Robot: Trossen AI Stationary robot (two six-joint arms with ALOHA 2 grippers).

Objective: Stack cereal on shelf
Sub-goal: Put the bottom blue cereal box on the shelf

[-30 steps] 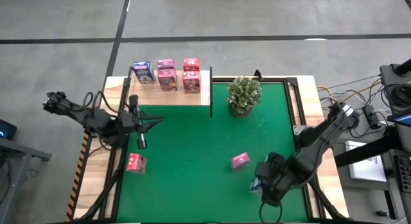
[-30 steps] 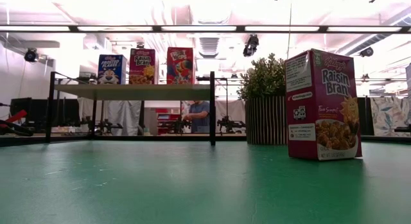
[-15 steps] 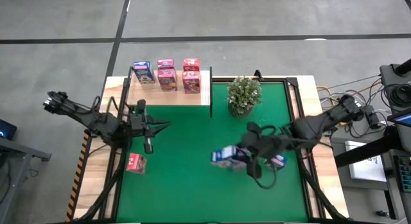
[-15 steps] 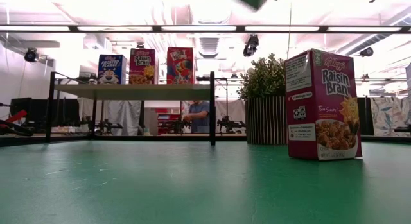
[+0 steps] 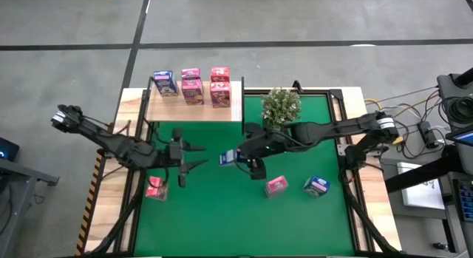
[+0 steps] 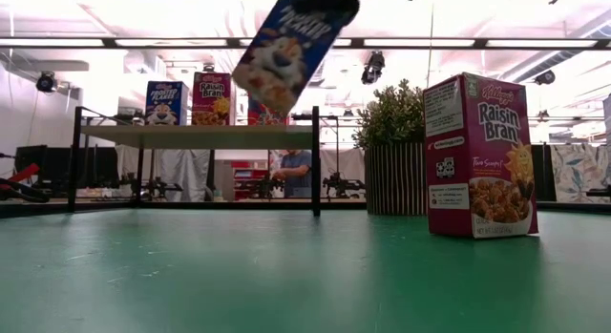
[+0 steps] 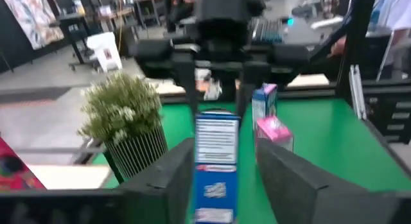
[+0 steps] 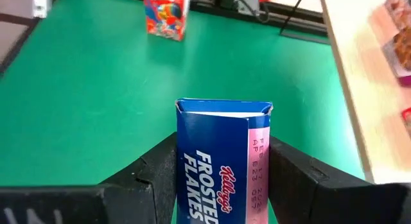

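Raisin Bran box: standing on green mat, nearest the low camera.
Right gripper: mid-table, clamped on blue Frosted Flakes box, carried tilted above the mat.
Left gripper: fingers apart, facing the blue box, just short of it.
Handover: level box first; left closes before right releases.
Shelf: far, holding five boxes.

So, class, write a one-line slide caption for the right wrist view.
Right tool shut on a blue Frosted Flakes box above the green mat, a red box standing farther off.
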